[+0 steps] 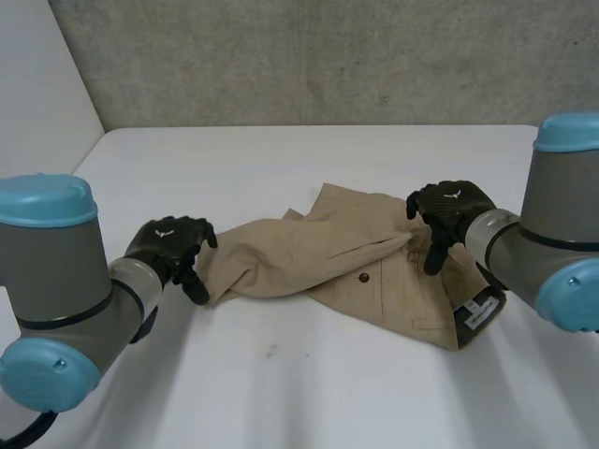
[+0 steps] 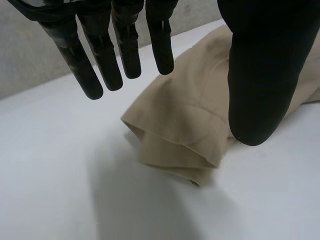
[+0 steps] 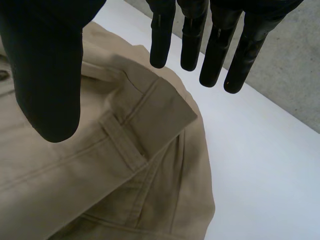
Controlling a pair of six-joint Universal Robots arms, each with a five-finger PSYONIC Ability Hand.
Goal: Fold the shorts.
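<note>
Tan cloth, one pair of shorts (image 1: 346,253), lies crumpled on the white counter (image 1: 281,374) in the head view, stretched between the two hands. The left hand (image 1: 173,248) hangs just beside the narrow leg end, its fingers drooping toward the counter and holding nothing. The right hand (image 1: 449,215) sits over the opposite, waistband end, fingers pointing down at the cloth. One dark button (image 1: 363,278) shows on the fabric between the hands, nearer the right one, and one white label (image 1: 479,311) shows on the dark inner band under the right wrist.

From the left wrist, the left hand (image 2: 265,75) is spread wide, the fingers (image 2: 107,60) straight and the thumb well apart from them. The folded leg hem (image 2: 185,150) lies below the gap between them, ungrasped. Whether the thumb tip touches the cloth cannot be told.

From the right wrist, the right hand (image 3: 45,65) is likewise wide, its straight fingers (image 3: 220,55) well apart from the thumb and holding nothing. The waistband (image 3: 165,107), with one belt loop (image 3: 122,142), lies under the palm, its corner below the fingertips, and bare counter lies beyond the fingers.
</note>
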